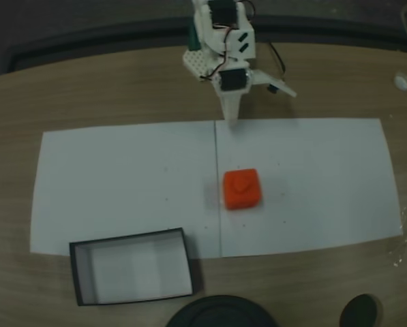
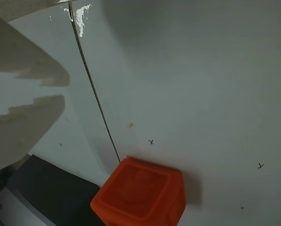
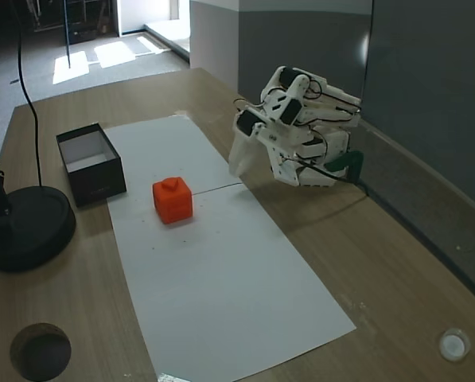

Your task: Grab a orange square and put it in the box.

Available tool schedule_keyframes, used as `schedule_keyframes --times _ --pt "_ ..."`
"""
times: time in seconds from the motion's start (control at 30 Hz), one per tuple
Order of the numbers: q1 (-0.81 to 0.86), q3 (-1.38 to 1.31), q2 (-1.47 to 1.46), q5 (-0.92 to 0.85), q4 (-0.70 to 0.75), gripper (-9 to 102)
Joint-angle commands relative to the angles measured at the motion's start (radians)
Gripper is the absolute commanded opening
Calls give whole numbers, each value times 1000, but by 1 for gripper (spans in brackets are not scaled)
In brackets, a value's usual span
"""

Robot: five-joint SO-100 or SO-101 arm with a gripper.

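Nothing grabbed yet, so I'd call this the very start of the reach. The gripper (image 1: 232, 121) hangs folded near the arm's base at the far edge of the white paper (image 1: 121, 177), tips pointing down. In the wrist view the jaws look close together with just a thin gap and nothing between them.

The orange square (image 1: 242, 189) sits on the paper near the seam where two sheets meet, well apart from the gripper. It's a chunky matte plastic-looking cube with rounded corners and a raised bump on top. The box (image 1: 78, 272) is a shallow tray with thin black walls and a pale floor, sitting at the paper's edge on the woodgrain bench (image 1: 87, 95).

Next move, I reckon: spread the jaws, then close them again.
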Motion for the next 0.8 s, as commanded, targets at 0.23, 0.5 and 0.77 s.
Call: schedule_keyframes --times 0.23,0.5,0.77 --pt "5 -35 23 2 -110 1" --pt "-3 -259 0 9 -161 27" --pt "-14 -514 -396 2 -161 29"
